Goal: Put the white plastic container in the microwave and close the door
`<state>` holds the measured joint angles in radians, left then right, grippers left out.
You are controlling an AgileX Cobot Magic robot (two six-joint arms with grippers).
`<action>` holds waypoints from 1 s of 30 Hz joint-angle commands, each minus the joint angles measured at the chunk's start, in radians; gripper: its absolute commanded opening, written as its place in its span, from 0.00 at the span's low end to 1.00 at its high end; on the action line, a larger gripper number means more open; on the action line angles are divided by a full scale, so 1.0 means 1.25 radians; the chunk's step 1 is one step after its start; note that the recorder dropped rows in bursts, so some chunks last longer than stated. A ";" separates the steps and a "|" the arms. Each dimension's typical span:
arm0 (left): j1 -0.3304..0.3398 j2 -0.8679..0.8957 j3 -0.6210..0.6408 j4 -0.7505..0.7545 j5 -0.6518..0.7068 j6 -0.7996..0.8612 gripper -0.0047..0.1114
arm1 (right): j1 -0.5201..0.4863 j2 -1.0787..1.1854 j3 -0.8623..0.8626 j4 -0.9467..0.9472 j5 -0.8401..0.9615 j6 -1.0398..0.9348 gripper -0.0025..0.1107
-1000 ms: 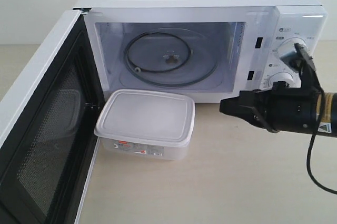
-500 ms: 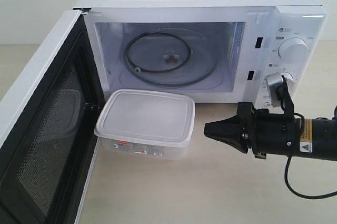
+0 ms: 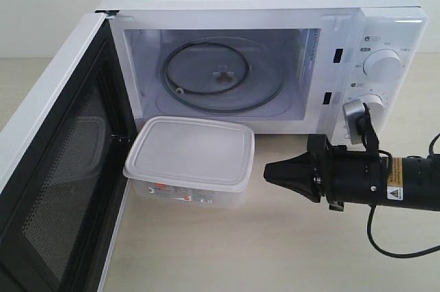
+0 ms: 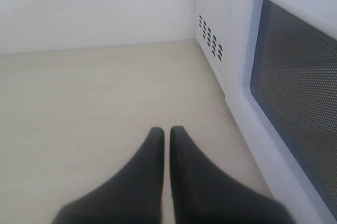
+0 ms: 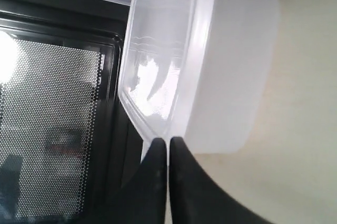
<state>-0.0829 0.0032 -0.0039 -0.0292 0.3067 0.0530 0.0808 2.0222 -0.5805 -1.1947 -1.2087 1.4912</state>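
The white plastic container [image 3: 190,161] rests on the table just in front of the microwave [image 3: 261,38], whose door [image 3: 55,161] stands swung wide open at the left. Inside, the glass turntable [image 3: 221,75] is bare. My right gripper [image 3: 268,171] is shut and empty, lying low over the table and pointing at the container's right side, a short gap away. The right wrist view shows the container [image 5: 210,60] ahead of the shut right gripper [image 5: 168,140]. My left gripper [image 4: 166,130] is shut and empty beside the door's outer face [image 4: 295,103]; it does not show in the exterior view.
Two round knobs [image 3: 382,65] sit on the microwave's right panel, just behind my right arm [image 3: 385,185]. Bare light tabletop [image 3: 275,251] spreads in front of the container and under the arm. A cable [image 3: 385,247] loops below the arm.
My right arm has dropped from knob height down to near the table and moved left toward the container. The container and door have not moved.
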 commanded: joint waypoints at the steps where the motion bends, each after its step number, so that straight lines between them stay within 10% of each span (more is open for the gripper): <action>1: 0.002 -0.003 0.003 -0.005 0.000 0.001 0.08 | 0.045 -0.049 -0.002 0.035 0.002 -0.021 0.02; 6: 0.002 -0.003 0.003 -0.005 0.000 0.001 0.08 | 0.152 -0.201 -0.002 0.138 0.416 0.057 0.02; 10: 0.002 -0.003 0.003 -0.005 0.000 0.001 0.08 | 0.152 -0.202 -0.043 0.124 0.359 0.098 0.03; 19: 0.002 -0.003 0.003 -0.005 0.000 0.001 0.08 | 0.152 -0.202 -0.070 0.082 0.416 0.196 0.44; 30: 0.002 -0.003 0.003 -0.005 0.000 0.001 0.08 | 0.166 -0.164 -0.072 0.075 0.429 0.226 0.45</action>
<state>-0.0829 0.0032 -0.0039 -0.0292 0.3067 0.0530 0.2792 1.7901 -0.6648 -1.0928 -0.6764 1.7735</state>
